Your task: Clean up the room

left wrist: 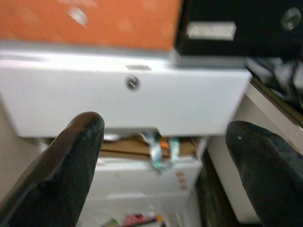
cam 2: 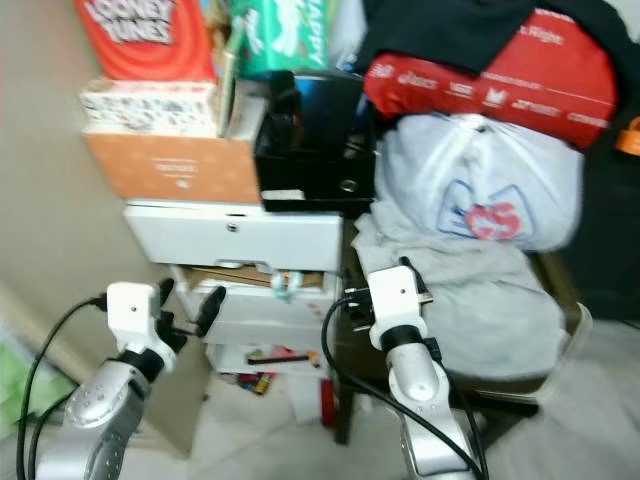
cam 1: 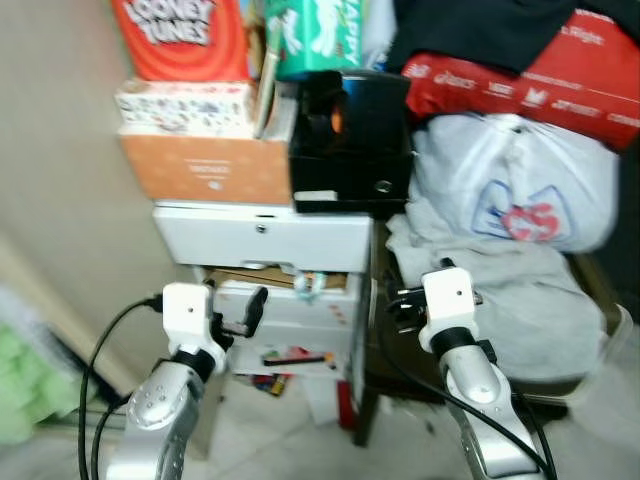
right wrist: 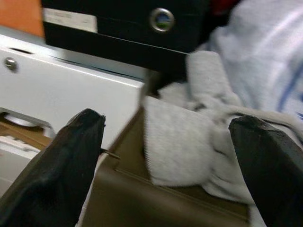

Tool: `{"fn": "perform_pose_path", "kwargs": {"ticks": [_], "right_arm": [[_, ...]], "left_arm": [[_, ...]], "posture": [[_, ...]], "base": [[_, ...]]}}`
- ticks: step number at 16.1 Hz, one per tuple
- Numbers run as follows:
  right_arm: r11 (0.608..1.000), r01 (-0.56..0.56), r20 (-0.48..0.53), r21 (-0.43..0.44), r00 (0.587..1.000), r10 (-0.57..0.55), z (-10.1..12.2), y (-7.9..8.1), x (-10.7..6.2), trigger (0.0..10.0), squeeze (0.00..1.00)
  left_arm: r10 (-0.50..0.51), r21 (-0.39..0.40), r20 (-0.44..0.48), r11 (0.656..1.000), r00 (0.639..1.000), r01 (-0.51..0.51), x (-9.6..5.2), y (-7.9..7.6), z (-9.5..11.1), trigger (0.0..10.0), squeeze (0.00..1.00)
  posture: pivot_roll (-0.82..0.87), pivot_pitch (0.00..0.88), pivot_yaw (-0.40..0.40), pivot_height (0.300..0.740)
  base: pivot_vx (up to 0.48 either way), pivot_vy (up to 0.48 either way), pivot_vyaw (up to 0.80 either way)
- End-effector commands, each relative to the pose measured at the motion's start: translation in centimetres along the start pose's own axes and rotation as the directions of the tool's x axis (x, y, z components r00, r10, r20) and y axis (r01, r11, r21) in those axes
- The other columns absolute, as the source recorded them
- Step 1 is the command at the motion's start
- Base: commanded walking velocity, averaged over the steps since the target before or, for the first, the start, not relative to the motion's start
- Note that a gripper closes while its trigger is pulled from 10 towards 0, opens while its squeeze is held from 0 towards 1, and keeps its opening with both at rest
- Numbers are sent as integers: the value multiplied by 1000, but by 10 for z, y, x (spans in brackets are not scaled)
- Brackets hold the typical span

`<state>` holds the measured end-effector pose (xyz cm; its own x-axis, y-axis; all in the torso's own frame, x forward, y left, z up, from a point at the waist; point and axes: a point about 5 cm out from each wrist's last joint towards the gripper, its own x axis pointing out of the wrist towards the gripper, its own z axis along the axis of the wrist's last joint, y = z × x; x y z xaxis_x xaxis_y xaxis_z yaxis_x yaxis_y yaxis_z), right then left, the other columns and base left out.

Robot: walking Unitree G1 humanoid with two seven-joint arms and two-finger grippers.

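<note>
Grey sweatshirt (cam 1: 520,290) slumped near spread right gripper (right wrist: 165,142); left gripper (left wrist: 161,142) spread too; could topple stacked boxes (cam 1: 205,165).

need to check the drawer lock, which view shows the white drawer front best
The left wrist view: the white drawer front spans it, lock centred. Both eye views show it smaller under the boxes; the right wrist view catches one end.

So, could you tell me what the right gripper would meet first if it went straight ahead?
Probably the grey cloth heaped on the brown chair; the right gripper, fingers open, points at it, though depth is unclear.
</note>
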<state>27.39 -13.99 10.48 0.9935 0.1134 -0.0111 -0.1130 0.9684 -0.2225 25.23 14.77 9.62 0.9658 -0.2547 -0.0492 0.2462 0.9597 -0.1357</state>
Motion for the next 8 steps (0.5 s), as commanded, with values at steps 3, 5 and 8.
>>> {"fn": "perform_pose_path", "kwargs": {"ticks": [3,5,8], "right_arm": [[1000,14,-10,5,1000,-14,-2,-5,-1,10000,0],[1000,16,-12,12,1000,-16,-2,-6,-1,10000,0],[1000,16,-13,13,1000,-15,-3,-6,-1,10000,0]], "left_arm": [[-10,-5,-2,1000,1000,10,0,-4,0,10000,0],[-10,-6,-3,1000,1000,10,0,-4,0,10000,0],[-11,-9,-4,1000,1000,11,0,-4,-1,10000,0]], "posture": [[-149,11,20,740],[-149,12,20,740],[-151,13,18,740]], "base": [[0,0,800],[0,0,250],[0,0,0]]}}
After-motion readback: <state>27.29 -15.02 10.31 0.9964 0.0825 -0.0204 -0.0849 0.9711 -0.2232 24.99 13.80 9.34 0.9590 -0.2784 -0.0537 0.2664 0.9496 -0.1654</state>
